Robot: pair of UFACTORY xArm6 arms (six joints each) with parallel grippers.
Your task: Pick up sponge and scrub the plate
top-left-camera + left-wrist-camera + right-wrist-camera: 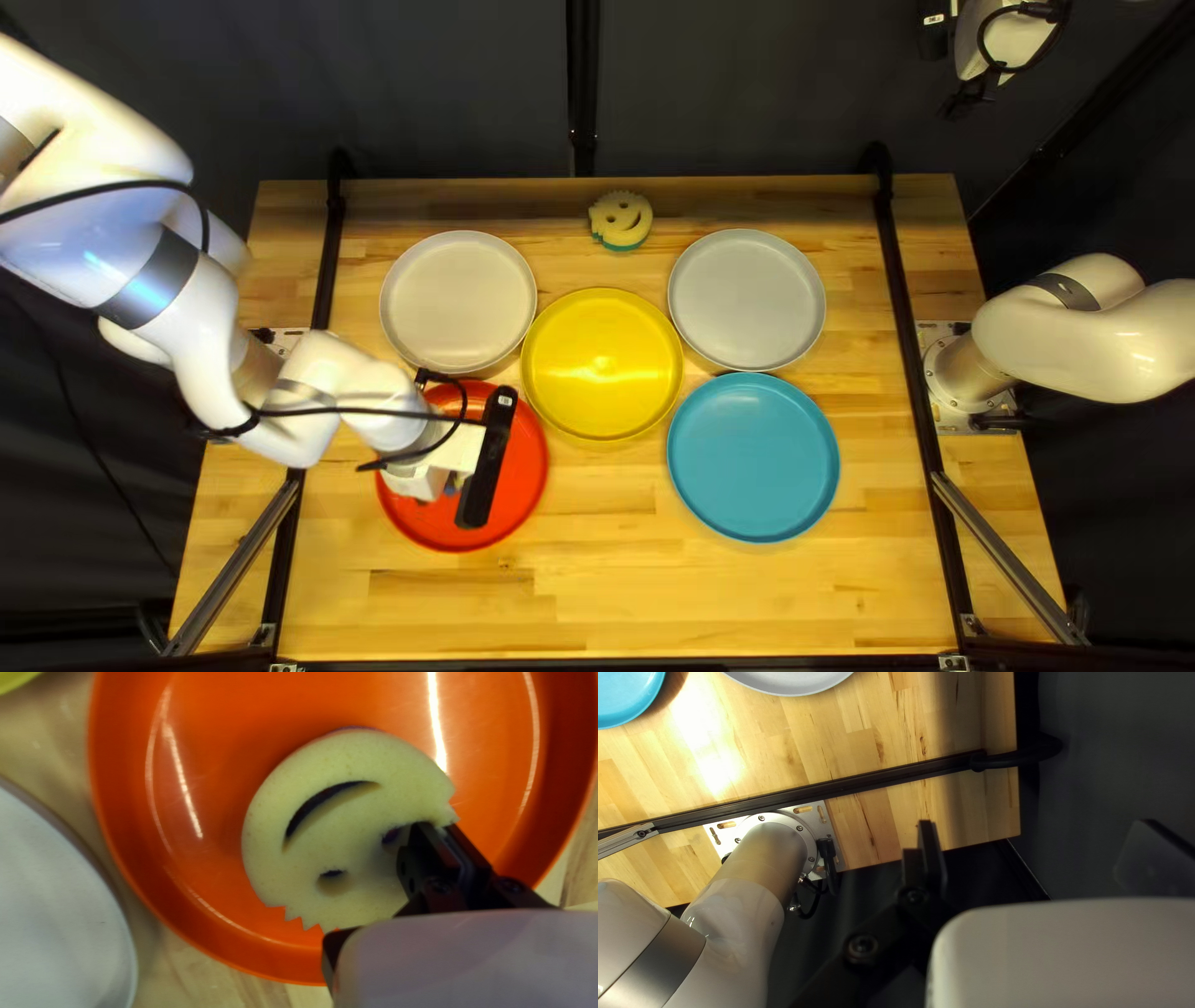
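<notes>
Left fingers (430,858), nearly closed, pinch one side of the sponge (324,840) over the red plate (523,454), toward the worktop's (747,597) near left corner; right fingers (932,852) spread wide, empty. Scrubbing drag could pivot the sponge in its off-centre pinch, or slide the unheld plate.

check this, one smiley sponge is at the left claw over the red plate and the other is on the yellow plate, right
No, the other smiley sponge isn't on the yellow plate: the top left view shows it on the table near the far edge.
</notes>
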